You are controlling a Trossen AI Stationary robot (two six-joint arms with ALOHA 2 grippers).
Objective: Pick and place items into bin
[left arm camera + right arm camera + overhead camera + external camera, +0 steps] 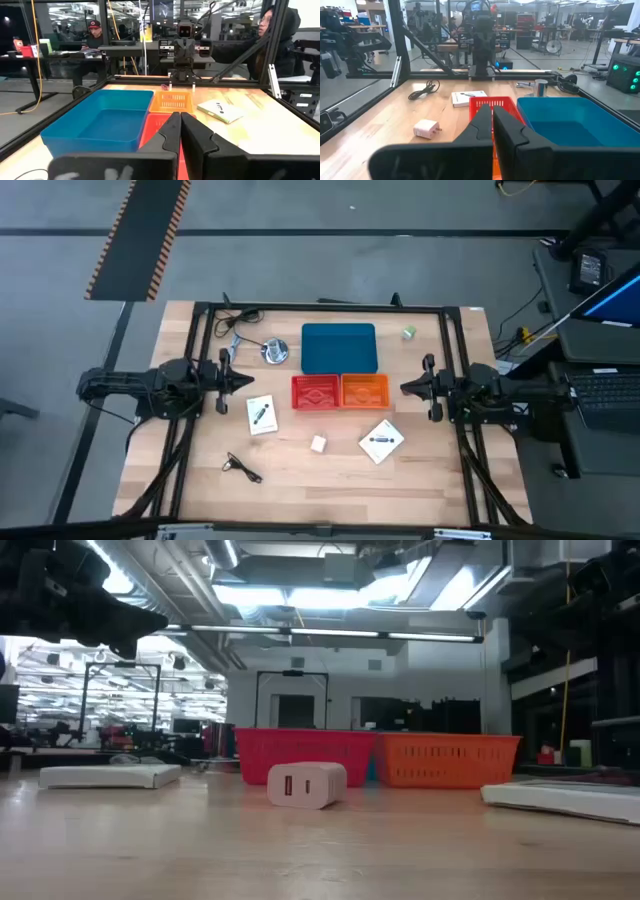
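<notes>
Items lie loose on the table (200, 500), none yet binned: one card (261, 415) just left of the red bin (315, 392), one card (381, 441) and a pale cube (318, 444) toward the near edge, a cable (242, 467) near-left. My left gripper (243, 381) and right gripper (407, 388) wait at mid-table, jaws together, empty. Picking not begun; I judge next move requires opening over the left card.

Two small baskets (339, 391) sit side by side mid-table, a larger bin (338, 347) touching behind them. A card (261, 414) lies left, another card (380, 441) front right, a small cube (318, 444) between them.
</notes>
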